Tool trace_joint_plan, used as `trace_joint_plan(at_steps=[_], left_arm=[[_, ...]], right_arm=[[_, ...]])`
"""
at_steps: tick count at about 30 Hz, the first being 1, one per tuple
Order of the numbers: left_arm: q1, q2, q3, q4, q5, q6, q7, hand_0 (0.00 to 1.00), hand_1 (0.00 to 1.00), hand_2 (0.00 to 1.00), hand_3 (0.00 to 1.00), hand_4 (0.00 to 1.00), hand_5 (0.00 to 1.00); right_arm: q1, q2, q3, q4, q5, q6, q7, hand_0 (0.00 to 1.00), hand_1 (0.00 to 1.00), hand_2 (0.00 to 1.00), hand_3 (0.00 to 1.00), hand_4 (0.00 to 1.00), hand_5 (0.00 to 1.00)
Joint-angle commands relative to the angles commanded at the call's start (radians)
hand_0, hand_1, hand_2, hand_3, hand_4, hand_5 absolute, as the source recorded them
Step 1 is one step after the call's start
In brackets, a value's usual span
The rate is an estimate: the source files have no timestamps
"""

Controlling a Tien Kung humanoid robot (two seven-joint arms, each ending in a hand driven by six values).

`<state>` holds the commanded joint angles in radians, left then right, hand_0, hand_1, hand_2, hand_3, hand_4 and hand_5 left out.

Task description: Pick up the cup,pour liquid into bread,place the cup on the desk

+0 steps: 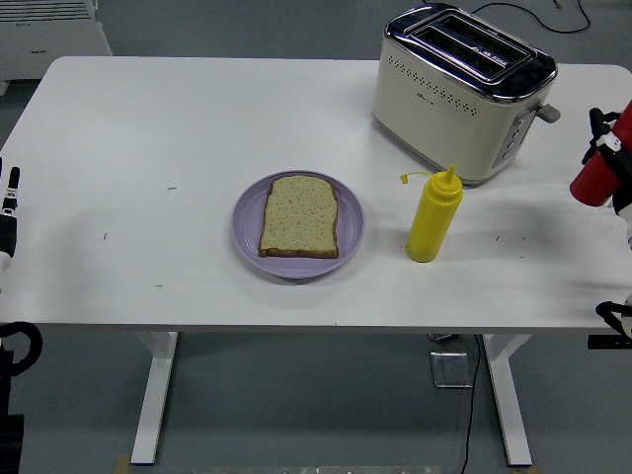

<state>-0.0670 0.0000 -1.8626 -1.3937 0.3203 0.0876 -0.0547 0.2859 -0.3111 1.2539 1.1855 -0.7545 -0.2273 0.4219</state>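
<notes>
Right hand [614, 168] at the counter's [148, 118] right edge, fingers wrapped around a red bottle [598, 168] tilted top-right. The bread slice [299, 216] on its purple plate [351, 222] lies well apart, leftward. Left hand [8, 212] rests far left; finger state indeterminate.

The right hand [618, 158] and its red bottle [598, 170] were cut off at the right edge; the left hand [7, 215] barely showed.
</notes>
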Motion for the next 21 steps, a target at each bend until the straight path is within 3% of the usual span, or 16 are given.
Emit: trace_joint_plan(at_steps=[5,6,11,12,17,18,21], left_arm=[[0.0,0.0,0.0,0.0,0.0,0.0,0.0,0.787,0.743,0.734,0.683,0.566,0.998],[0.0,0.0,0.0,0.0,0.0,0.0,0.0,0.787,0.743,0.734,0.683,0.567,0.998],[0.0,0.0,0.0,0.001,0.0,0.0,0.0,0.787,0.743,0.734,0.683,0.567,0.998],[0.0,0.0,0.001,0.001,0.0,0.0,0.0,0.787,0.743,0.734,0.683,0.567,0.998],[0.0,0.0,-0.001,0.001,0.0,0.0,0.0,0.787,0.743,0.734,0.683,0.567,0.998],[0.0,0.0,-0.001,0.001,0.0,0.0,0.0,0.787,0.743,0.734,0.683,0.566,0.998],[0.0,0.0,-0.002,0.001,0.0,0.0,0.0,0.787,0.743,0.734,0.683,0.566,0.998]], right_arm=[[0.003,0.024,-0.041,-0.042,0.016,-0.026,0.046,0.126,0.098,0.228,0.323,0.776,0.241],[0.004,0.026,-0.045,-0.046,0.018,-0.029,0.049,0.212,0.125,0.232,0.319,0.775,0.248],[0.03,0.053,-0.091,-0.095,0.021,-0.065,0.084,0.212,0.125,0.232,0.319,0.775,0.248],[0.034,0.059,-0.097,-0.103,0.021,-0.071,0.089,0.291,0.188,0.249,0.317,0.776,0.254],[0.047,0.08,-0.125,-0.133,0.028,-0.097,0.109,0.291,0.188,0.249,0.317,0.776,0.254],[0.047,0.081,-0.126,-0.134,0.028,-0.099,0.11,0.374,0.251,0.285,0.337,0.779,0.256],[0.049,0.088,-0.135,-0.147,0.037,-0.113,0.122,0.374,0.251,0.285,0.337,0.779,0.256]])
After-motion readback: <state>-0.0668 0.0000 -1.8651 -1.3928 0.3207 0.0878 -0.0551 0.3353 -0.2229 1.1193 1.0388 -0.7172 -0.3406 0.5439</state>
